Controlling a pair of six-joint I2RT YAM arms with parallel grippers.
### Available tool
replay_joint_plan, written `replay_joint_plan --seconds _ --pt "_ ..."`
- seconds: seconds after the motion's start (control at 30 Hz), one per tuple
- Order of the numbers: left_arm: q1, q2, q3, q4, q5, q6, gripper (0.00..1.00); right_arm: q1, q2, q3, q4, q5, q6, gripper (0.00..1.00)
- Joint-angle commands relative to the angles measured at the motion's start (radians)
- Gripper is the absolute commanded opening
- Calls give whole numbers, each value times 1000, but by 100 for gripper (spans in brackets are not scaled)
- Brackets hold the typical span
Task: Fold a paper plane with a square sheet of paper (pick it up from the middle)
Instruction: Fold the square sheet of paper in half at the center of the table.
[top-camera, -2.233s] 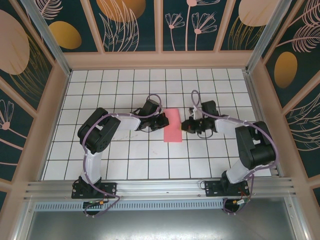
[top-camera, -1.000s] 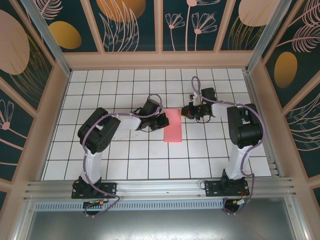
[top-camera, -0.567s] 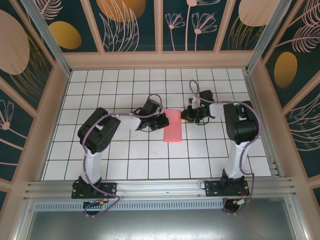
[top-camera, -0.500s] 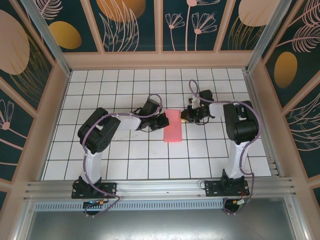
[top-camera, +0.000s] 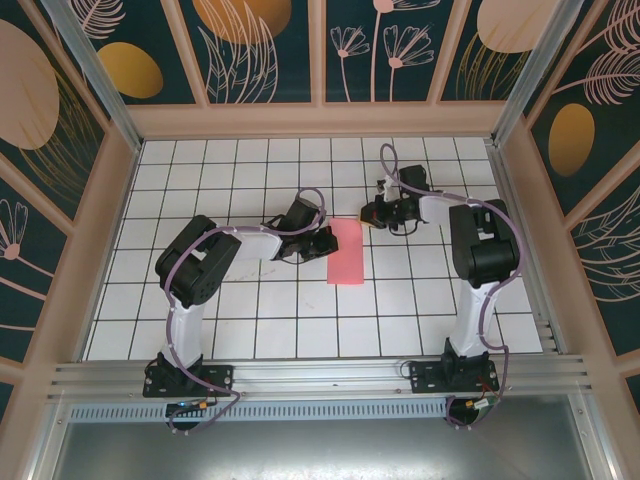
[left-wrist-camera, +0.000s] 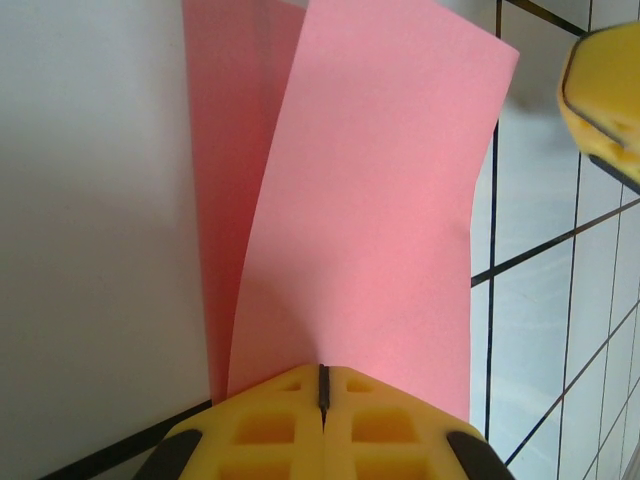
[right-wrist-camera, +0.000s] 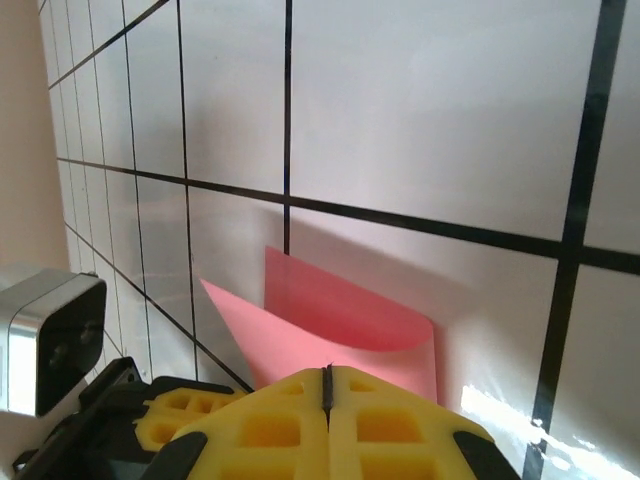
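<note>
Salmon-pink thin paper sheet lies mid white tiled table, folded once into a narrow rectangle, layers gaping.
L yellow-tipped gripper: jaws closed, tips at its left edge.
R yellow-tipped gripper: closed, at the far-right corner.
Can't tell if either pinches paper.
Est. early; nose and wing folds left.

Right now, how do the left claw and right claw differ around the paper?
The left claw sits partway along the left edge of the pink sheet, pointing right; the right claw sits at its far right corner, pointing left. Both are shut, tips at the paper.
</note>
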Motion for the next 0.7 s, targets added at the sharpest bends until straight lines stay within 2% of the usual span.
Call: replay_joint_plan --seconds 0.0,0.33,0.67 --pt "-3 47 -17 -149 -41 24 0 5 55 28 -31 38 5 4" --pt "-3 43 -27 -162 -49 45 0 28 73 2 -50 203 23 4" --pt "-4 18 -70 -175 -49 106 0 26 -90 -17 -3 73 87 5"
